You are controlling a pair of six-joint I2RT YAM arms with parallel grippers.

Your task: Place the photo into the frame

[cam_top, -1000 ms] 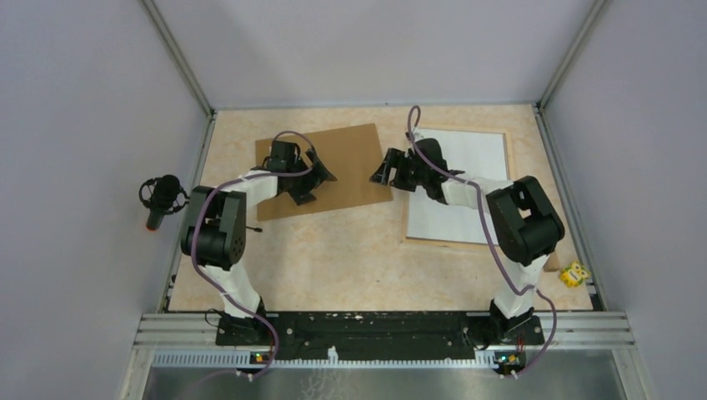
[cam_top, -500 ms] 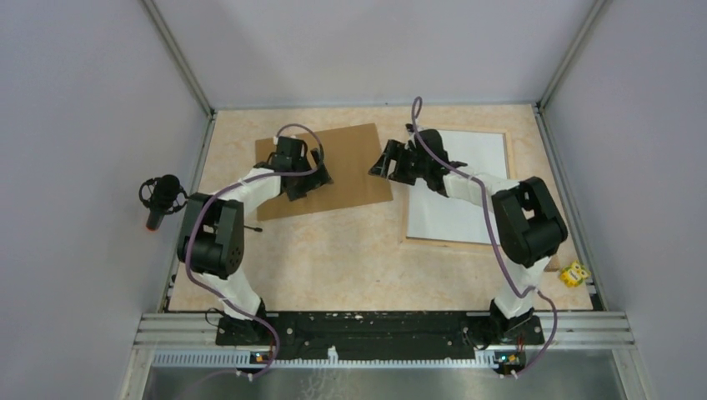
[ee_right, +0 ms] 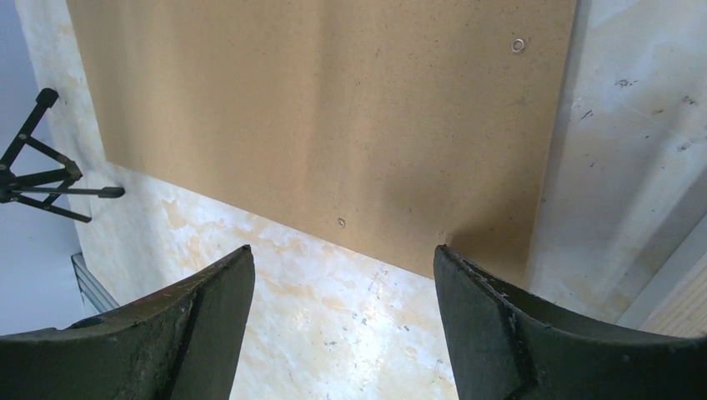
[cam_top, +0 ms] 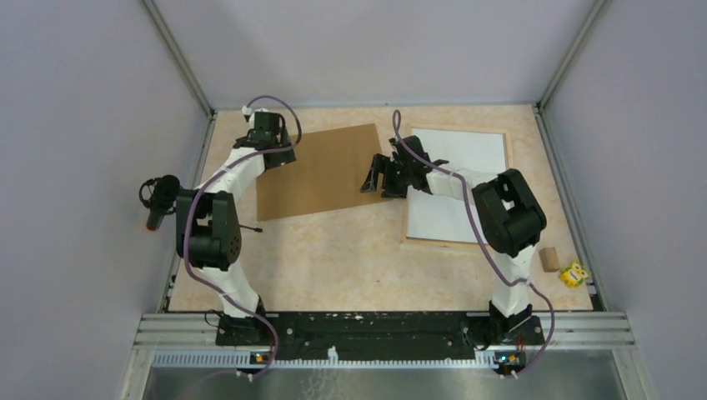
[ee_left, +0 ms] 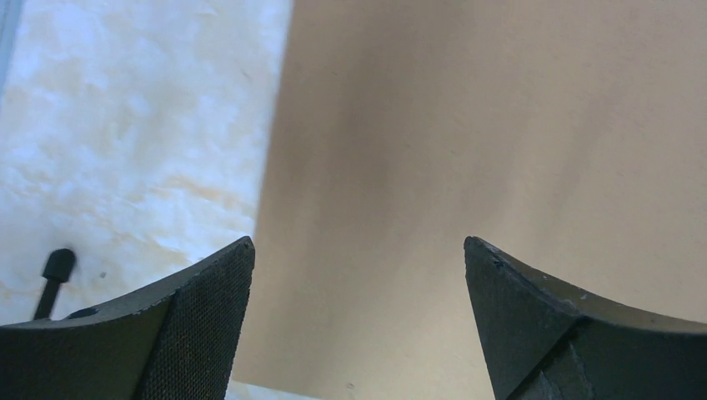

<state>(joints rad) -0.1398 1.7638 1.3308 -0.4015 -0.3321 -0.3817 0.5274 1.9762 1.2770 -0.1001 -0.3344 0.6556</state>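
Grey walls and bare aluminium posts closed in a table point(cam_top: 333, 250) topped with a beige, marbled, slightly glossy sheet. On its right side lay the large rectangular frame point(cam_top: 450, 242) of thin pale wooden strips. Inside those strips sat a flat white rectangle that I took to be the thin photo point(cam_top: 446, 218), plain back up, its printed side hidden. Judged from that, the main step looked done: the photo filled the frame, with only a narrow rim of wood showing around it. What seemed left was the closing-up, since the plain brown rectangular backing board point(cam_top: 325, 171) lay flat on the table to the left of the frame, apart from it and not yet laid over the photo. The left hand point(ee_left: 357, 250) hovered by the board's far left corner, its dark, fine-textured fingers spread wide with nothing between them. The right hand point(ee_right: 342, 254) hung above the board's right edge, between board and frame, also spread and empty. Up close the board looked like matt, speckled pressed fibre, stiff and sharp-cornered, with two small metal eyelets point(ee_right: 518, 44) set in it. A small wooden block point(cam_top: 548, 258) and a small yellow object point(cam_top: 574, 273) sat near the table's right edge, well apart from the work.
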